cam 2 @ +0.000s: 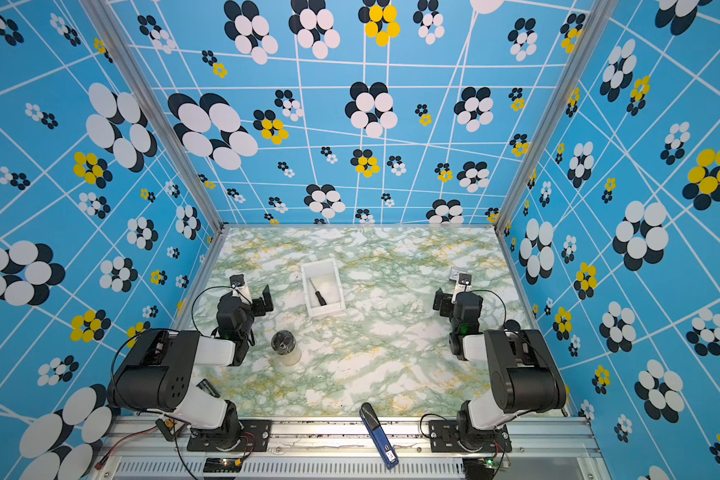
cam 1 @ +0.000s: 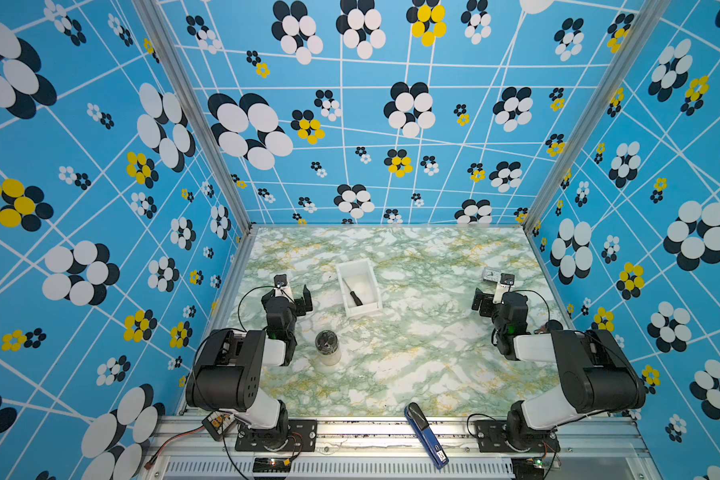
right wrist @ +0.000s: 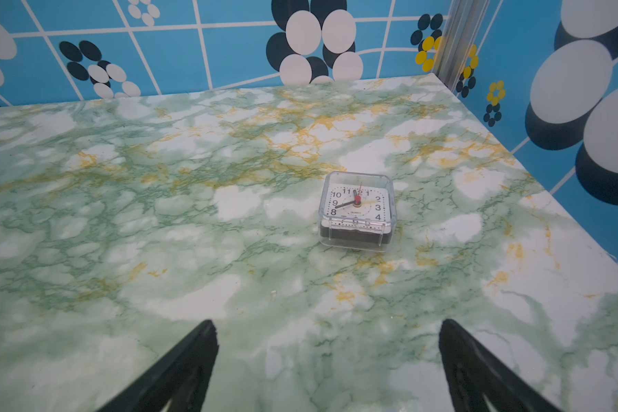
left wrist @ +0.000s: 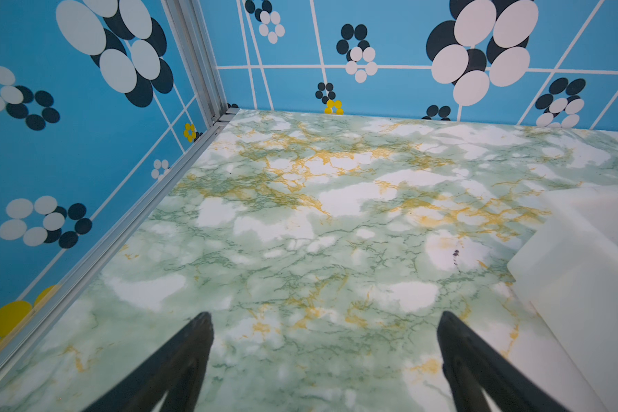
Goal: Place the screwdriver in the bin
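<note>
My left gripper point(left wrist: 325, 317) stands wide, its two black fingers well apart with only bare bench point(left wrist: 300, 221) between them. It holds nothing. A white wall of the bin point(left wrist: 585, 285) shows near it in the left wrist view. My right gripper point(right wrist: 327, 323) is spread just as wide and is also empty, above the green marbled surface. A small square clock point(right wrist: 357, 210) lies face up ahead of it.

In both top views the two arms sit folded at either side of the bench. The bin rests between them, nearer the left arm. The screwdriver point(cam 1: 353, 294) lies inside it, slanted across the floor, with its black handle toward the near wall. A clear jar point(cam 1: 327, 347) with a dark lid stands nearer the front, apart from the bin. A blue-and-black tool point(cam 1: 427, 434) lies across the bench's front edge.
</note>
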`<state>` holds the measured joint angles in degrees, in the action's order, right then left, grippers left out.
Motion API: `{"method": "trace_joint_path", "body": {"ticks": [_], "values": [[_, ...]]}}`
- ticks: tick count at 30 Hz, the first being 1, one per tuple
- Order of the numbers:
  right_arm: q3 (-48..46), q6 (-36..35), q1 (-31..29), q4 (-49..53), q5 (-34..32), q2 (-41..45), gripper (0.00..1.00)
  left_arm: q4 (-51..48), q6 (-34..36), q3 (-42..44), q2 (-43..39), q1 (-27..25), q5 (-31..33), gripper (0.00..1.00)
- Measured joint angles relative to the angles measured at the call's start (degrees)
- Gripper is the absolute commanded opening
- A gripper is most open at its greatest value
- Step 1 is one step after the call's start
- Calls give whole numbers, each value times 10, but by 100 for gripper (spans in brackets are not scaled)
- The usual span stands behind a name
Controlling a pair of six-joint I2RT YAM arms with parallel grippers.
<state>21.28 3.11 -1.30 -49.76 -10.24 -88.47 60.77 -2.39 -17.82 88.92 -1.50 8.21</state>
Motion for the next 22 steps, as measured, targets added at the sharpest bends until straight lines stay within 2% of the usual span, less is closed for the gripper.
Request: {"method": "trace_joint_path", "body": {"ticks": [8,22], "values": [[0,-6,0,-2,2,0,99,49,0,37,0,0,-5,99],[0,-8,0,-2,3,0,99,92,0,47,2,0,-13,99]]}}
